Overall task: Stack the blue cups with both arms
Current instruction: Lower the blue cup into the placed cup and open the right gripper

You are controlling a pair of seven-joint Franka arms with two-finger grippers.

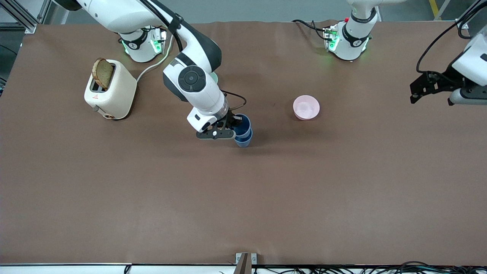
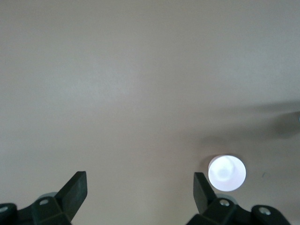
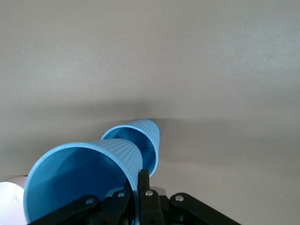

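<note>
Two blue cups stand near the middle of the table. My right gripper is shut on the rim of the upper blue cup, one finger inside and one outside. That cup sits partly inside the lower blue cup, which stands on the table. In the right wrist view the held cup fills the near corner, its base goes into the other cup, and the gripper pinches its wall. My left gripper waits open and empty, up over the left arm's end of the table; its view shows it over bare table.
A pink bowl sits between the cups and the left arm's end. A cream toaster holding a bread slice stands toward the right arm's end. A pale green bowl's edge peeks past the right arm.
</note>
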